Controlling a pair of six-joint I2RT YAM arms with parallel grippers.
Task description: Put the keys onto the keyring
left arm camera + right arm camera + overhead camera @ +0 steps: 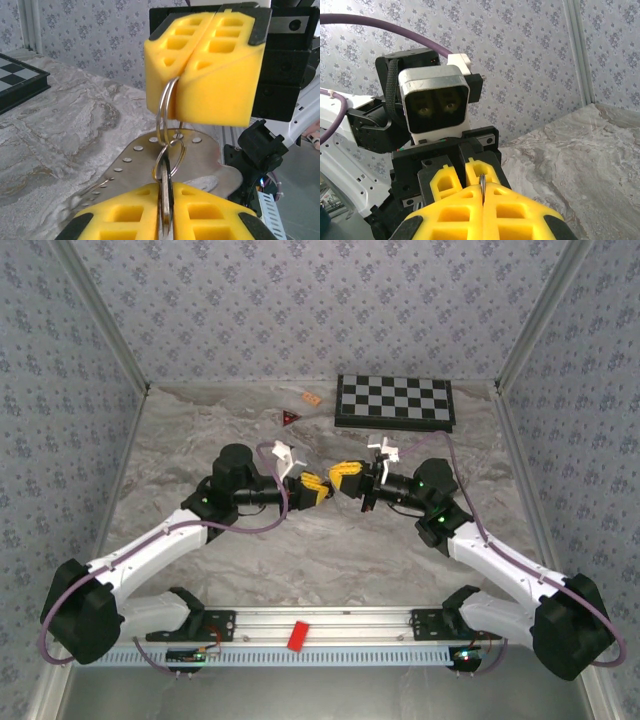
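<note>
Right gripper [186,70] pinches keyring [159,117]; left gripper [166,212] (keys [165,195])

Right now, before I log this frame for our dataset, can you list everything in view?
keyring: one, silvery, clamped in the right gripper's fingers, above the table
key: one, metallic, edge-on between the left gripper's fingers, its small ring up at the keyring
checkerboard: one, black and white, far right of the table
triangle: one, red, far centre, left of the checkerboard
chip: one, orange, just beyond the triangle
red tag: one, on the rail between the arm bases
table: one, grey marble
left gripper: yellow fingers, opening around the key
right gripper: yellow fingers, shut on the keyring
</note>
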